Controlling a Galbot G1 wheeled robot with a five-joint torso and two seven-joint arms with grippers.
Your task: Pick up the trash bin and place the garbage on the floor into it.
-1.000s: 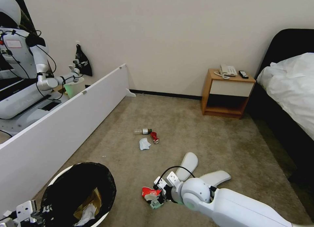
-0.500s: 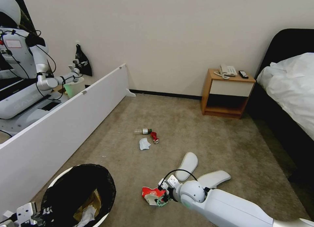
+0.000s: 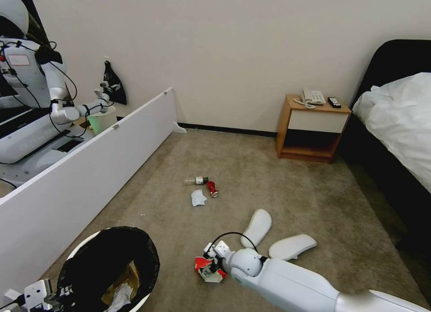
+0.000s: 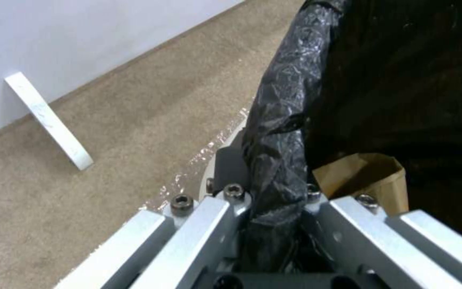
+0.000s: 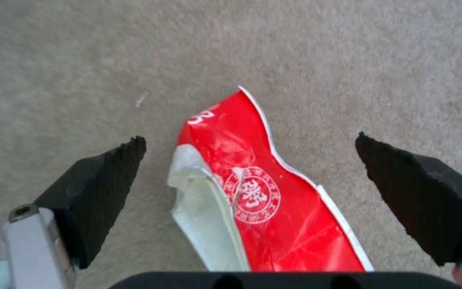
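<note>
The red-and-white carton is lying crumpled on the carpet, just in front of the robot and a little to the right of the bin. The right gripper is hanging directly over the carton with its two dark pads spread wide on either side of it, gripping nothing yet. The left gripper is clamping the bin's rim, pinching the folded black bag between its fingers and holding the bin low at the robot's left; a brown paper bag and some white paper are already sitting inside.

Farther out, two white slippers are lying just beside the right arm, and a clear bottle, a crushed red can and a white mask are lying together well beyond them. A nightstand and a bed are standing against the far wall.

The carton looks flat and soft, so the pads may be closing on a thin, bending edge that folds or slips free, or they may be pressing into the carpet pile and dragging the carton instead of lifting it. The bin is held by one rim point through slick plastic, so it may be tilting or sliding in the grip.
</note>
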